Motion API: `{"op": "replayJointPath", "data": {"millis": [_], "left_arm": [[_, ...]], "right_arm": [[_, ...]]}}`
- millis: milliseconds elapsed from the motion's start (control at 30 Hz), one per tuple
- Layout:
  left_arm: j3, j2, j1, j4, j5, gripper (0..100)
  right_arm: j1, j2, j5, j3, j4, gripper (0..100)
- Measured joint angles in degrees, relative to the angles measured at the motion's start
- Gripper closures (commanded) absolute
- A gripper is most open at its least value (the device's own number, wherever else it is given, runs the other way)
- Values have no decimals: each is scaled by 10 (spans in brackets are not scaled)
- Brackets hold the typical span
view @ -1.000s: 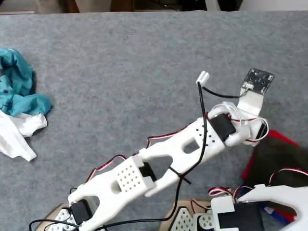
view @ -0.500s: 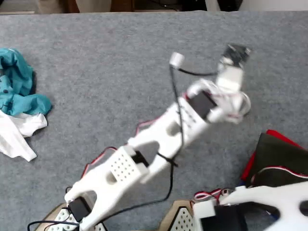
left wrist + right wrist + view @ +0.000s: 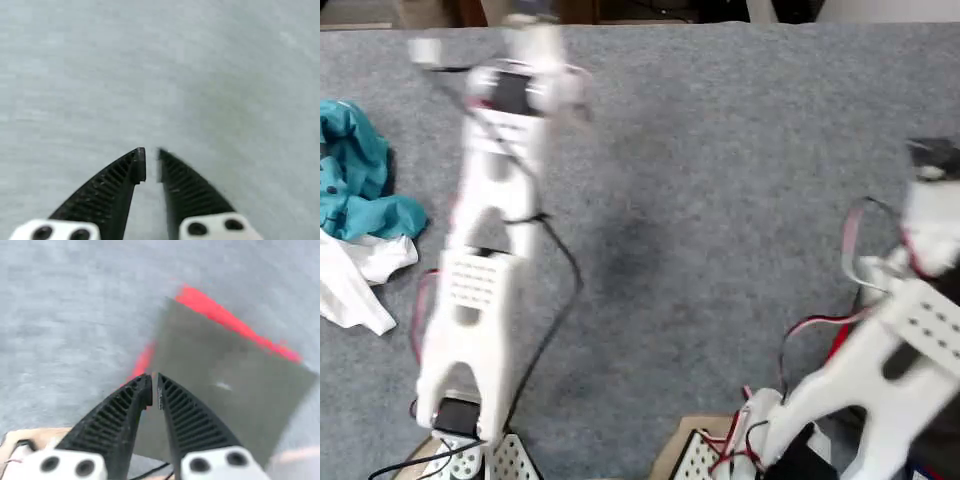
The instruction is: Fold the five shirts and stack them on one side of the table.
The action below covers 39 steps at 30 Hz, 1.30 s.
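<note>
Beneath dark shirt (image 3: 225,385), red shirt (image 3: 227,321) (edges only).

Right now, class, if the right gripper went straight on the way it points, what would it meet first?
Most likely the dark folded shirt, near its edge over the red shirt; height is unclear.

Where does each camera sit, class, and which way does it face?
High view: fixed above, looking down on the grey table; shows left arm and right arm.
Left wrist view: on the left arm, facing bare table past the left gripper.
Right wrist view: on the right arm, facing the dark folded shirt on a red shirt past the right gripper.
Shared: all three show the grey table.
</note>
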State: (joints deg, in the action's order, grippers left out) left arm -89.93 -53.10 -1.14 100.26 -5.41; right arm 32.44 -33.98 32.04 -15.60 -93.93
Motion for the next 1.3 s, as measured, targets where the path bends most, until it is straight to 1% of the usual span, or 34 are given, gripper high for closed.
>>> {"op": "replayJointPath", "data": {"millis": [100,167,333,533,600,700,733,800,967,1067,1233,1300], "left_arm": [[-21,1,81,0,45,981],[-29,10,137,0,75,981],[-30,53,265,0,151,980],[-30,72,400,0,241,976],[-30,72,439,0,263,933],[-17,72,490,0,284,836],[-4,72,502,0,287,820],[32,72,520,0,291,819],[123,72,540,0,293,821],[170,69,538,0,309,871],[195,-3,538,-15,347,974],[195,-36,538,-18,354,981]], "right_arm": [[-83,0,-9,0,-9,965],[-125,0,-11,-4,-9,965],[-189,-1,-11,-20,-9,963],[-215,-1,-11,-25,-9,963],[-215,-1,-11,-25,-9,963],[-216,-1,-11,-25,-9,963],[-216,-1,-11,-25,-9,963],[-216,-1,-11,-25,-9,963],[-216,-1,-11,-25,-9,963],[-216,-1,-11,-25,-9,963],[-216,-1,-11,-25,-9,963],[-216,-1,-11,-25,-9,963]]}}
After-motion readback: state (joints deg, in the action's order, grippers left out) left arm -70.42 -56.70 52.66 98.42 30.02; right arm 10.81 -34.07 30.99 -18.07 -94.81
